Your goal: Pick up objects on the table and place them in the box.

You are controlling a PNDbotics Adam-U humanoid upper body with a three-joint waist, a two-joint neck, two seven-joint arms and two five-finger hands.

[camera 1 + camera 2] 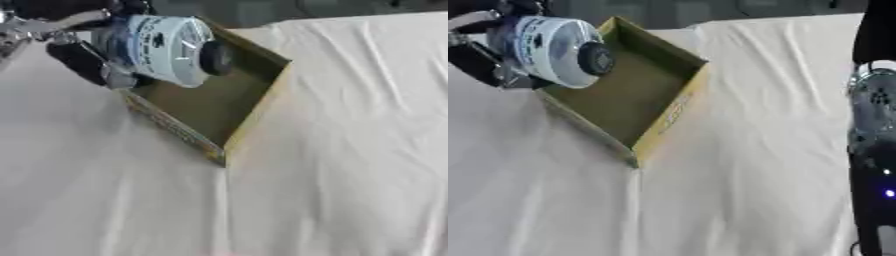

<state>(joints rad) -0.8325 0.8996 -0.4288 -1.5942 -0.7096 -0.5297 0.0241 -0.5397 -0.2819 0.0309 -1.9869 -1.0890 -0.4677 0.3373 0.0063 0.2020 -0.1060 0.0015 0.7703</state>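
left hand [83, 62] comes in from the upper left corner, black w/ silver bits, fingers curled round a clear bottle [162, 47] and holding it up off the desk. bottle is a clear container w/ a white label and blue print on its side and a dark round cap [216, 57]; it lies tipped on its side in the grip, cap pointing toward the right and a bit toward the camera. it hangs over the left part of the box [254, 107], above the near-left wall, not resting on the box floor as far as can be seen.

box is an open cardboard tray, olive-brown inside, yellowish on the outer walls, w/ some print along the near-left outer wall. it sits at an angle on the desk, one corner pointing down toward the viewer. the part of the floor that shows is bare; the rest is hidden behind the bottle.

white cloth [350, 150] covers the desk, creased, w/ a long fold running down from the box's near corner.

right arm [874, 150] shows only in the right eye view, along the right edge: black w/ a silver joint and a small blue light, well apart from the box. its hand doesn't show in either view.
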